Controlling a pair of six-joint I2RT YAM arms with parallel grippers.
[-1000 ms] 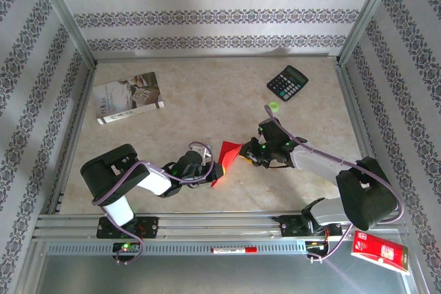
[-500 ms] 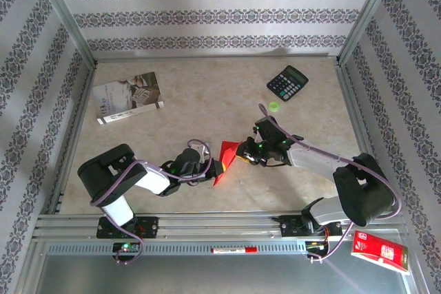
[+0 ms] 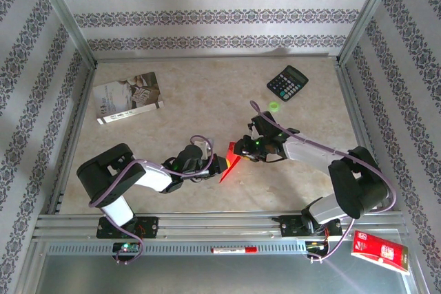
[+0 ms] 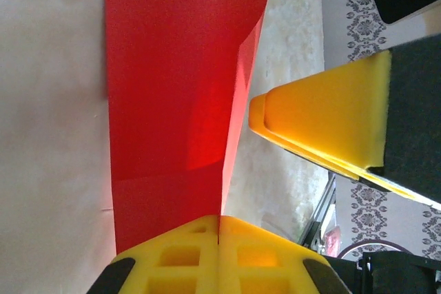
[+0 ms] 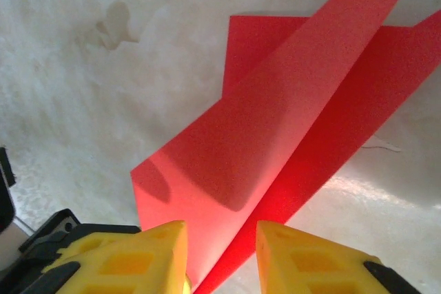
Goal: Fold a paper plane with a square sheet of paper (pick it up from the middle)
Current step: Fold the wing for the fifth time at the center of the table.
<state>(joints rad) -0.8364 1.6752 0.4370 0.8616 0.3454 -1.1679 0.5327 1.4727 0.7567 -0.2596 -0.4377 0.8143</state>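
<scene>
The red sheet of paper [image 3: 231,159] lies on the table between the two arms, bent along a long crease into a raised V rather than a dart. My left gripper [image 3: 216,166] is shut on the sheet's near edge [image 4: 172,101], its yellow fingers [image 4: 179,256] pressed together. My right gripper [image 3: 242,148] stands open at the other side. The creased fold [image 5: 275,135] runs into the gap between its yellow fingertips [image 5: 162,253]. One right finger [image 4: 324,118] shows beside the paper in the left wrist view.
A black calculator [image 3: 287,82] and a small green object [image 3: 273,107] sit at the back right. A grey-white booklet [image 3: 128,97] lies at the back left. A glossy red packet [image 3: 380,250] rests beyond the front rail. Metal frame posts border the table.
Both grippers have drawn closer together. The right one has moved left and slightly back, the left one a little right. The paper now stands narrower and more upright.
</scene>
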